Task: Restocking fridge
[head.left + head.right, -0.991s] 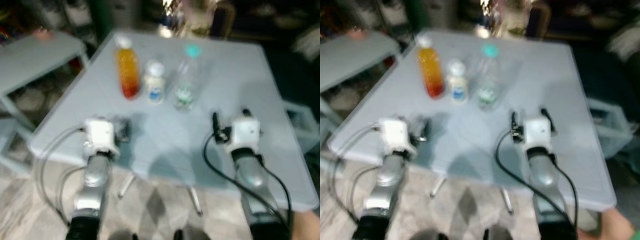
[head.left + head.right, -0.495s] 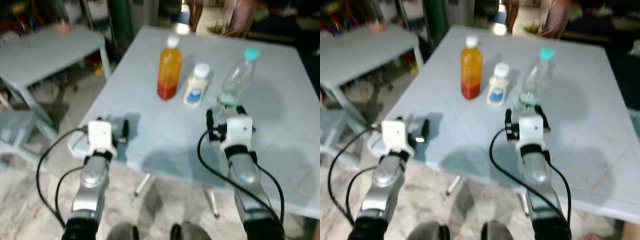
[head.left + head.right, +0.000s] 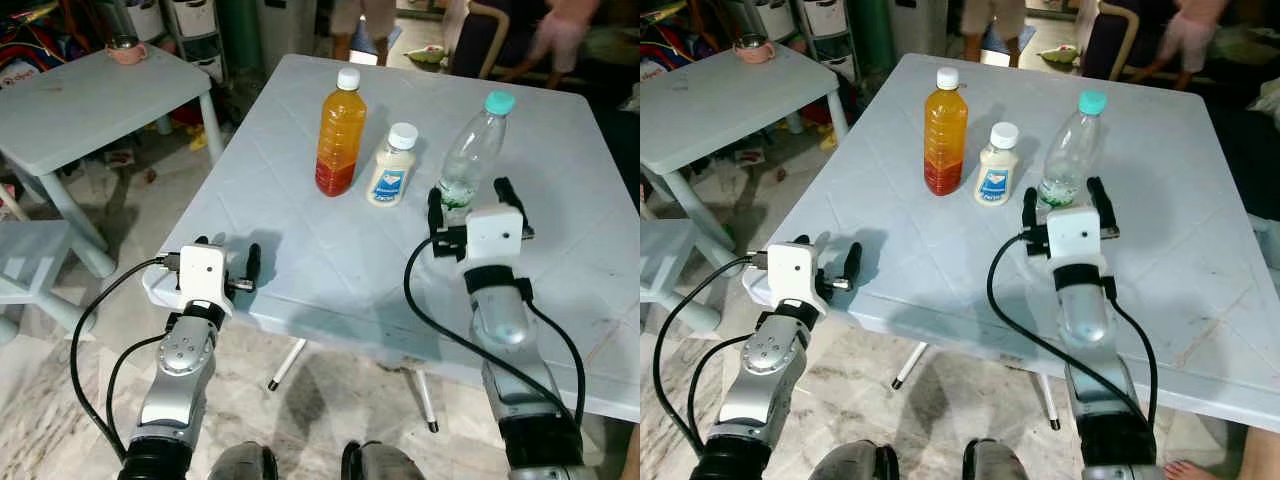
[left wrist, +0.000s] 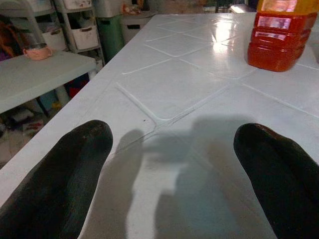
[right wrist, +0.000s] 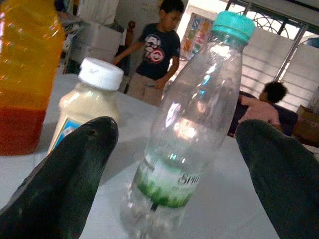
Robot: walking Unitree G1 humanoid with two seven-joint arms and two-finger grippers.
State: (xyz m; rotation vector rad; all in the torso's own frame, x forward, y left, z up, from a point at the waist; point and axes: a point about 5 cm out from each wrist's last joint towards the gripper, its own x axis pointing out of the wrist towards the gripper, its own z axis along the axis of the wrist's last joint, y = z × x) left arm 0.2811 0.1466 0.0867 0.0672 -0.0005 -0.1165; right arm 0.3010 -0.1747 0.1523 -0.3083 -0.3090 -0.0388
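Note:
Three bottles stand in a row on the pale blue table (image 3: pixel 300 240): an orange juice bottle (image 3: pixel 339 135), a small white sauce bottle (image 3: pixel 392 168) and a clear water bottle (image 3: pixel 470 150) with a teal cap. My right gripper (image 3: pixel 468 198) is open just in front of the water bottle's base, one finger to each side. The right wrist view has the water bottle (image 5: pixel 189 124) centred between the fingers (image 5: pixel 60 179), apart from them. My left gripper (image 3: pixel 228 253) hovers open and empty over the table's near left corner, with the juice bottle (image 4: pixel 281 35) far ahead of it.
A second pale table (image 3: pixel 80 100) carrying a pink cup (image 3: pixel 125 47) stands to the left, with a low stool (image 3: pixel 30 265) in front of it. Storage bins (image 3: pixel 190 15) and people (image 3: pixel 560 30) are beyond the far edge. Bare floor (image 3: pixel 330 390) lies below me.
The camera has swung and the picture has sharpened. My right gripper has moved forward up to the water bottle. The left gripper stays at the table's corner.

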